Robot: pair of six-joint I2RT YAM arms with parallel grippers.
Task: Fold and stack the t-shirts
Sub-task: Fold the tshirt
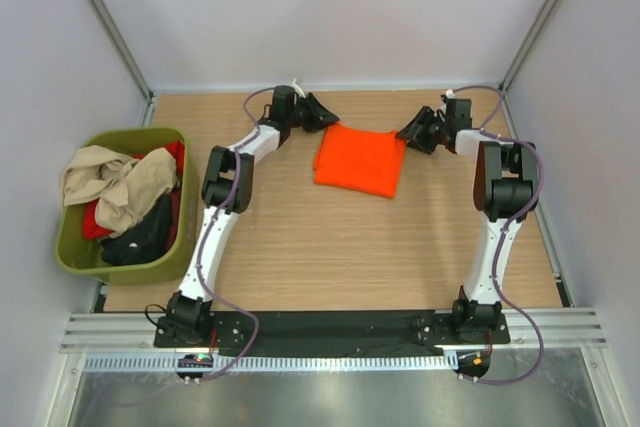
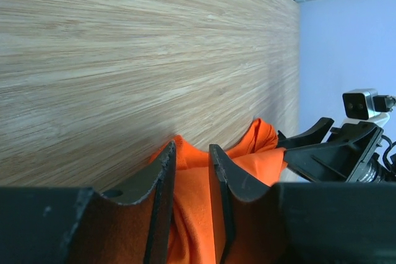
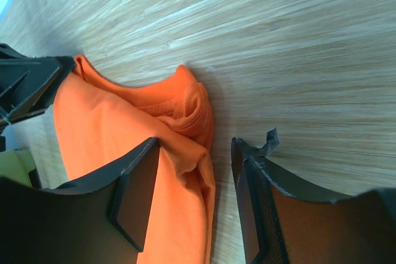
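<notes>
The folded orange shirt (image 1: 360, 159) lies far-centre on the table (image 1: 300, 237), its far corners approached from both sides, probably for another fold: left pincer (image 2: 192, 151) narrowed onto cloth, right pincer (image 3: 195, 143) half open astride its corner.

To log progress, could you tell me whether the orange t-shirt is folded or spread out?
Folded: the orange t-shirt lies as a compact rectangle with doubled layers at its edge; no sleeves stick out.
</notes>
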